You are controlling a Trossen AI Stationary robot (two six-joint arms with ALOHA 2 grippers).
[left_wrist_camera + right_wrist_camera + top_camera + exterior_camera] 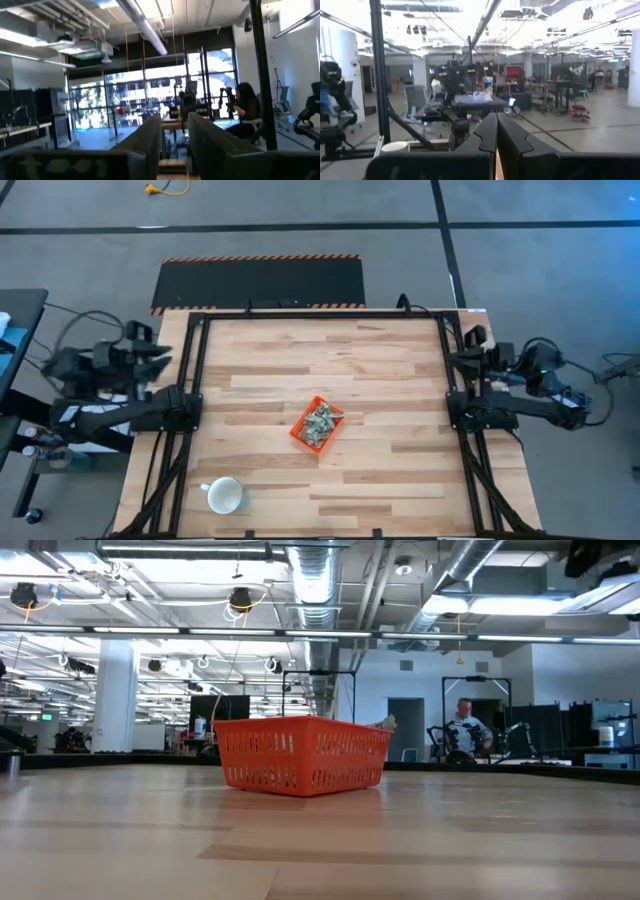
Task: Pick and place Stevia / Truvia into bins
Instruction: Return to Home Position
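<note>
The orange bin (316, 424) stands on its base in the middle of the table; in the low view the orange bin (300, 756) fills the centre. Pale green and white sachets (320, 420) lie heaped inside it, and one sachet (386, 723) peeks over the rim. I see no sachets on the bare table. My left gripper (155, 360) is drawn back at the table's left edge, and the left wrist view shows the left gripper (174, 117) nearly shut. My right gripper (468, 362) is drawn back at the right edge, and the right wrist view shows the right gripper (496, 116) shut on nothing.
A white mug (225, 496) lies near the table's near left corner; the mug (395, 147) also shows in the right wrist view. A black frame (320, 313) borders the table. People sit beyond the table: one person (463, 725) and another person (245, 107).
</note>
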